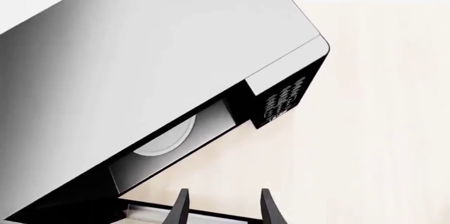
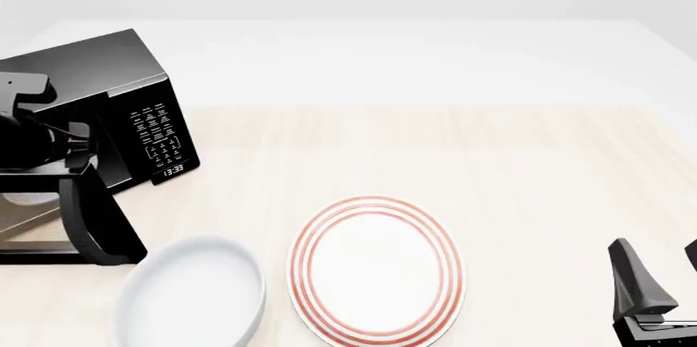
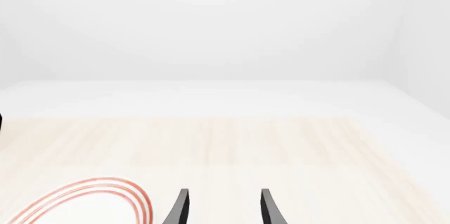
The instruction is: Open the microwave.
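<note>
The microwave (image 2: pixel 87 69), a glossy black box, stands at the table's far left. Its door (image 2: pixel 98 229) is swung out toward the camera, edge-on. The keypad panel (image 2: pixel 158 135) faces front with the clock display (image 2: pixel 172 171) below it. In the left wrist view the open cavity (image 1: pixel 176 139) shows a white turntable beside the keypad (image 1: pixel 281 100). My left gripper (image 1: pixel 224 192) is open, and a dark edge of the door runs between its fingers; whether they touch it I cannot tell. The left arm (image 2: pixel 33 139) hides part of the microwave's front. My right gripper (image 2: pixel 659 269) is open and holds nothing, at the front right.
A white plate with red rings (image 2: pixel 376 269) lies at the front centre, also at the right wrist view's edge (image 3: pixel 91 203). A white bowl (image 2: pixel 196 298) sits to its left, close to the opened door. Light wood tabletop (image 2: pixel 490 167) stretches right of the microwave.
</note>
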